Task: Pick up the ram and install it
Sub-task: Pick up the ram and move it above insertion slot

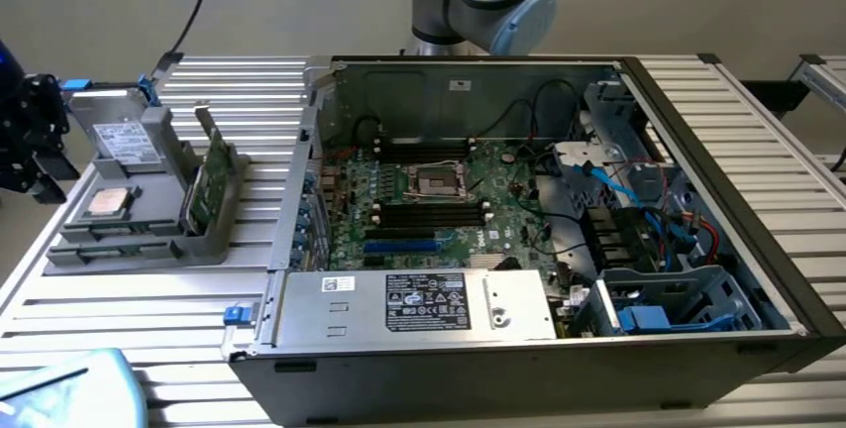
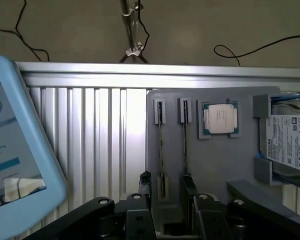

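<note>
Black two-finger gripper hangs open, empty, above thin green ram stick in grey plastic tray; off-centre descent may strike adjacent stick.

Clearance: holder and open case.
Exterior view's left: ram upright in grey holder, free above; drive stands tall near it, processor lies flat. Lower left corner: tablet intrudes. Centre: case open-topped, memory slots uncovered; blue cables crowd its right side.
</note>
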